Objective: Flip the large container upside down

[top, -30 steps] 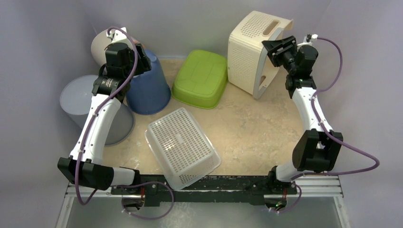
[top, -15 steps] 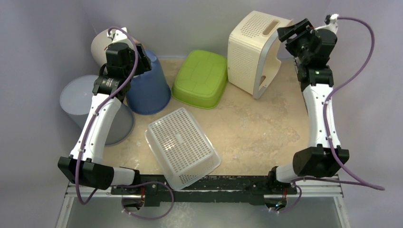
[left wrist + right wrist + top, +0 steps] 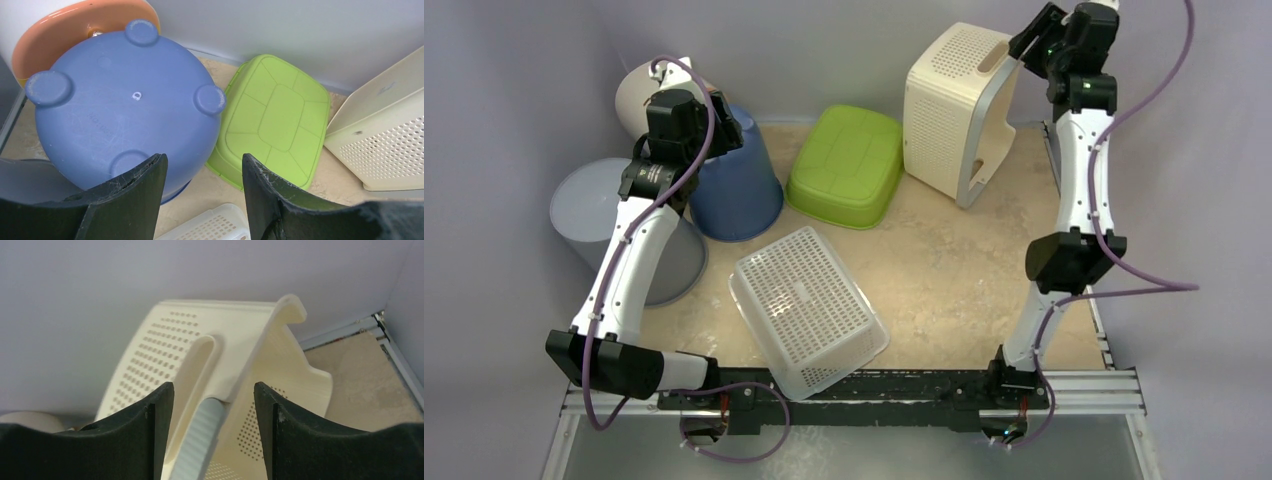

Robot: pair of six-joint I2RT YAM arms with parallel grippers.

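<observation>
The large container (image 3: 944,110) is a cream perforated hamper lying on its side at the back right, its opening facing right and edged by a grey ribbed rim strip (image 3: 984,130). My right gripper (image 3: 1029,35) hovers high at the container's upper rim. In the right wrist view the container (image 3: 165,340) and its grey strip (image 3: 200,440) show between the fingers of the right gripper (image 3: 214,395), which is open and touches neither. My left gripper (image 3: 724,115) hangs open over the blue bucket; the left wrist view shows nothing between the fingers of this gripper (image 3: 205,165).
An upturned blue bucket (image 3: 734,185) stands at the back left, beside a grey bucket (image 3: 594,205) and a white-and-orange cylinder (image 3: 639,95). An upturned green tub (image 3: 849,165) sits mid-back. A white perforated basket (image 3: 809,305) lies upside down near the front. Walls close in behind and on both sides.
My right arm has stretched up and back, carrying its gripper from beside the container's opening to above its top rim. The left arm has not moved.
</observation>
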